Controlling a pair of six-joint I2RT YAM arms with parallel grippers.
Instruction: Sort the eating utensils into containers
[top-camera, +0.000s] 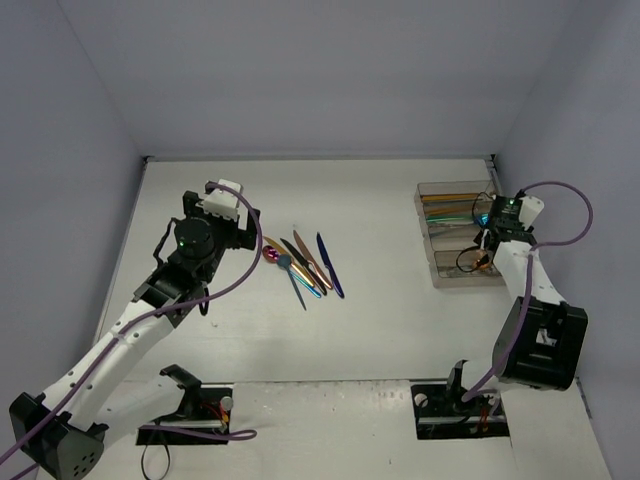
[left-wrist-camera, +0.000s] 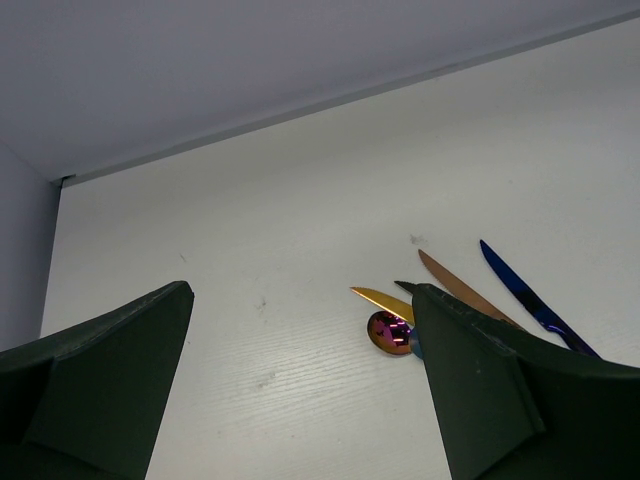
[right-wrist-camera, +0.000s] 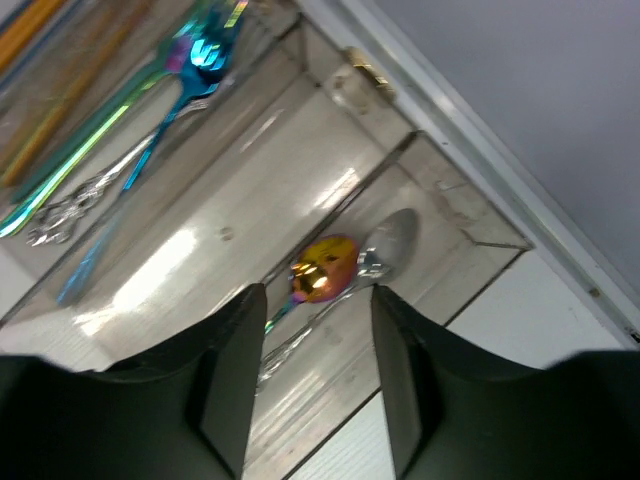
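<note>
Gold spoon (right-wrist-camera: 322, 270) lies, seemingly free, beneath right claw (right-wrist-camera: 318, 293).

A cluster of loose utensils (top-camera: 305, 265) is lying near the middle of the table (top-camera: 380, 325), with the containers (top-camera: 462, 281) sitting well apart to its right. Two spoons (right-wrist-camera: 322, 272) are lying side by side at the containers' near end, and more utensils (right-wrist-camera: 205, 52) are lying in compartments farther back.
</note>
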